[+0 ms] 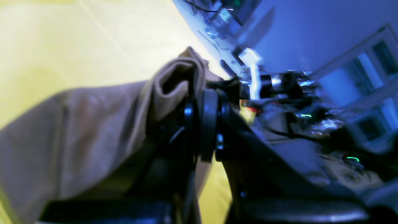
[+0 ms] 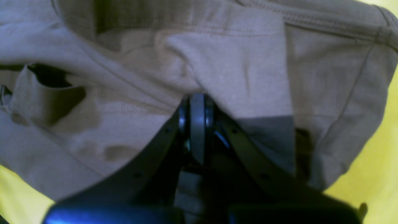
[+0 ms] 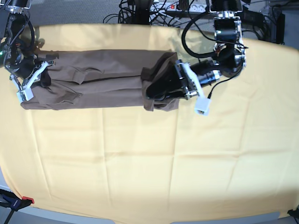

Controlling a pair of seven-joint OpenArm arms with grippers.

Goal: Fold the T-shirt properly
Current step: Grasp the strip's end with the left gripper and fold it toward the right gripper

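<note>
In the base view, the near half of the desk is a bare spread of yellow cloth (image 3: pixel 140 163) with faint crease lines, and a red-tipped clamp (image 3: pixel 18 201) grips the edge at the near left corner. Farther back lies the T-shirt (image 3: pixel 93 79), folded into a long taupe band that runs across the far half of the cloth from the left side to just past the middle. At the band's right end the left gripper (image 3: pixel 161 88) reaches in sideways, and the fabric there is bunched and lifted into a dark, rumpled fold around it. The left wrist view shows the T-shirt (image 1: pixel 93 124) draped over the left gripper (image 1: pixel 194 124), with a puckered ridge of cloth pinched where its jaws stand pressed together (so they are clamped on the shirt). At the band's left end the right gripper (image 3: pixel 30 79) sits on the shirt's edge. The right wrist view shows the T-shirt (image 2: pixel 248 77) filling nearly the whole picture, seams and a hem visible, and the right gripper (image 2: pixel 197 102) with its jaws drawn together on a fold of that fabric. Beyond the shirt, at the far edge of the desk, black cables (image 3: pixel 140 11) lie tangled around a power strip (image 3: pixel 180 5).
</note>
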